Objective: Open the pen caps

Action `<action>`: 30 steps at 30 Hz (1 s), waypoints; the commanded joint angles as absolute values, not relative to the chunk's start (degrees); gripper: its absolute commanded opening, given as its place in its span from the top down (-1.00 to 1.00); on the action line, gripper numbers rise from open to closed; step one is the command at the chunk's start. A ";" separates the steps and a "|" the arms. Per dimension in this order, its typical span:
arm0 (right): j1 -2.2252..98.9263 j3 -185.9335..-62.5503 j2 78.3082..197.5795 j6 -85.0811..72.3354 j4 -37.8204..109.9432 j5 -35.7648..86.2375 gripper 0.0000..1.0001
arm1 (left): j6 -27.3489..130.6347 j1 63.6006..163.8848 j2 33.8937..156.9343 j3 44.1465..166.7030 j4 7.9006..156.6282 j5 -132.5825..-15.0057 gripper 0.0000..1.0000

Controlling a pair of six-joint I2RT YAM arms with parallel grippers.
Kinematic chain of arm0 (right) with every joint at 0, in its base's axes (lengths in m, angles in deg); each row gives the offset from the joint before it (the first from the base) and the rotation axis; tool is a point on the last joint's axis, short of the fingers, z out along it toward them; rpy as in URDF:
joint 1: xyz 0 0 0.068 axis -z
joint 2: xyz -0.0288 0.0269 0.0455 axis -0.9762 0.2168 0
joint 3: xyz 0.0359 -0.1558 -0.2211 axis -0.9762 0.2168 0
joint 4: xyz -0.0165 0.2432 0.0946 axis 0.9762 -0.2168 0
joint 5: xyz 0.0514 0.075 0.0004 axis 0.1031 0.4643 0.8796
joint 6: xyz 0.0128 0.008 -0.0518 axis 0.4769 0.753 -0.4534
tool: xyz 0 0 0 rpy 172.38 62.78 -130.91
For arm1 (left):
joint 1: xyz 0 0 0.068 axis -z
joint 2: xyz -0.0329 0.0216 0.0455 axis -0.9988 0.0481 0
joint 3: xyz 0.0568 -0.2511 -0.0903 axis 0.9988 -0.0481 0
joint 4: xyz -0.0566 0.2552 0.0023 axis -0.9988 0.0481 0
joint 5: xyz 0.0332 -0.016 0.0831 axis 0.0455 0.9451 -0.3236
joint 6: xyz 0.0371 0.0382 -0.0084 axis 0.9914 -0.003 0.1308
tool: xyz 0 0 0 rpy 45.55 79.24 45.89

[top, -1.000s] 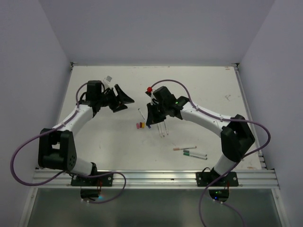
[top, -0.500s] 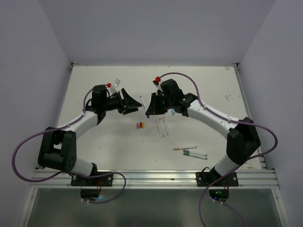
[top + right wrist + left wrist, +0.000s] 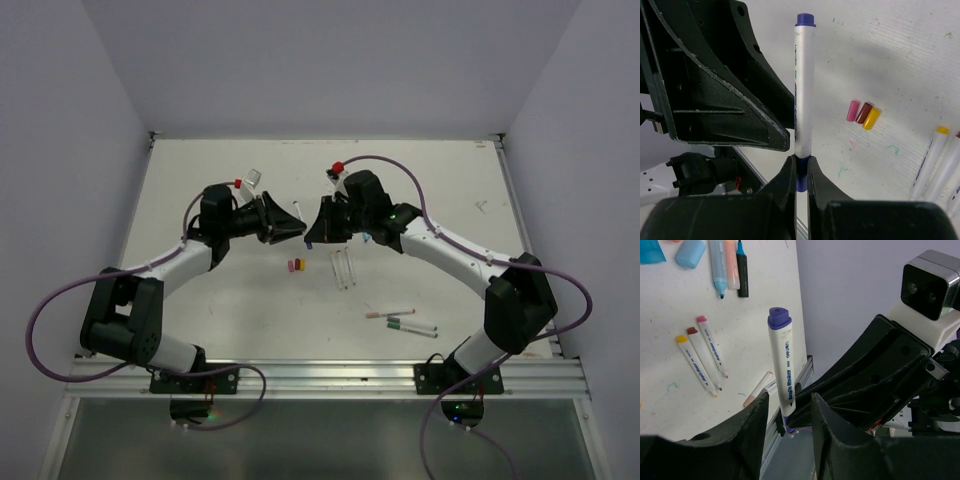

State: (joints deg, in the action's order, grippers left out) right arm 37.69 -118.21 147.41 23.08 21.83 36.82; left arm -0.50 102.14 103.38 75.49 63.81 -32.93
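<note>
Two robot arms are facing each other over the table, with a purple pen hanging in the air between them. The right gripper is pinching tight on the purple cap at one end of that pen, the white barrel sticking straight out from its fingers. The left gripper is facing it from the pen's other end, its jaws standing partly apart on either side of the barrel, with a gap showing on each side. Three loose caps, pink, red and yellow, are lying side by side on the table just below the pen, toward the arms' bases. Three uncapped pens are lying next to one another near the pen, just beside those caps. Farther from the pen, highlighters and a loose blue cap are resting at the edge of the left wrist view
</note>
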 commanded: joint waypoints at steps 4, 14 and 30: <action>37.58 -116.99 144.67 25.13 26.90 38.86 1.00 | -3.83 102.54 102.45 74.04 58.53 -31.70 0.42; 37.58 -115.41 144.05 24.78 26.46 40.97 1.00 | -7.26 102.54 105.35 74.39 54.31 -30.38 0.91; 43.02 -129.63 143.34 18.72 7.22 38.42 0.11 | 10.13 102.54 106.67 80.01 67.66 -25.46 1.00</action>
State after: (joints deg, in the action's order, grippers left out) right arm 40.66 -125.14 145.64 20.18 10.00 37.74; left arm 3.98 102.38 106.44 77.83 64.31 -29.04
